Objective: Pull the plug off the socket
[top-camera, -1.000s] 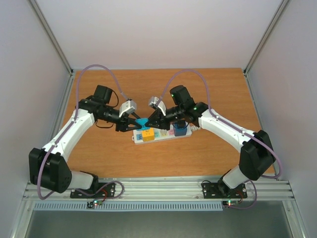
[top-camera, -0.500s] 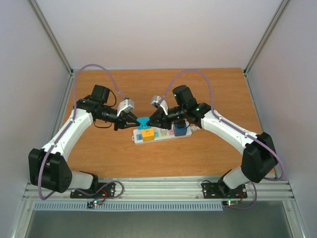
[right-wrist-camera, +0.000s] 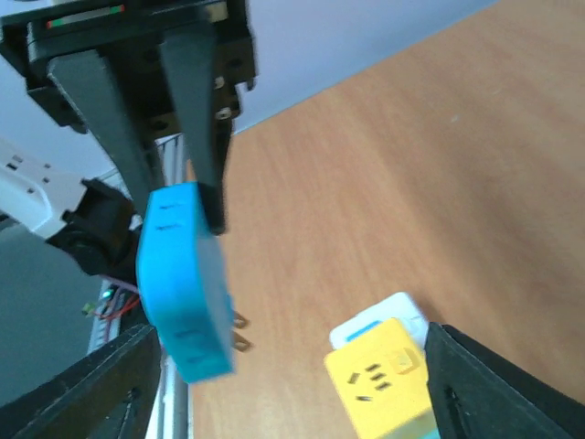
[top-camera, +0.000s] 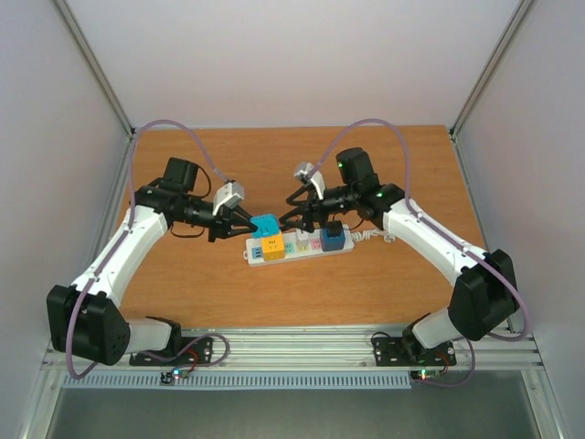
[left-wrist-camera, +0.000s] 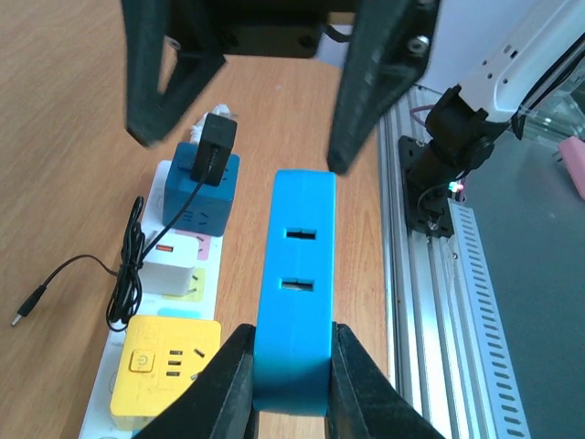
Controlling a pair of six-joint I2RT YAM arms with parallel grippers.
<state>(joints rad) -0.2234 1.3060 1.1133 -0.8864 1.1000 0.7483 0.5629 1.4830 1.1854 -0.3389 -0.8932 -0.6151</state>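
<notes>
A light blue plug [top-camera: 265,225] hangs in the air just above the left end of the socket [top-camera: 297,247], a long white power strip with pastel faces. My left gripper [top-camera: 247,224] is shut on the plug; in the left wrist view its fingers clamp the near end of the plug [left-wrist-camera: 294,293]. The plug's bare prongs [right-wrist-camera: 239,331] show in the right wrist view, free of the socket [right-wrist-camera: 379,322]. My right gripper [top-camera: 291,215] stands open a little to the plug's right, touching nothing.
A yellow adapter [top-camera: 272,244], a white adapter [left-wrist-camera: 174,265] and a dark blue adapter [top-camera: 334,236] carrying a black plug [left-wrist-camera: 215,146] with a thin black cable sit in the strip. The strip's white cord runs off to the right [top-camera: 366,238].
My right gripper has opened, let go of the blue plug and drawn back to the right. My left gripper has closed on the plug and now holds it alone.
</notes>
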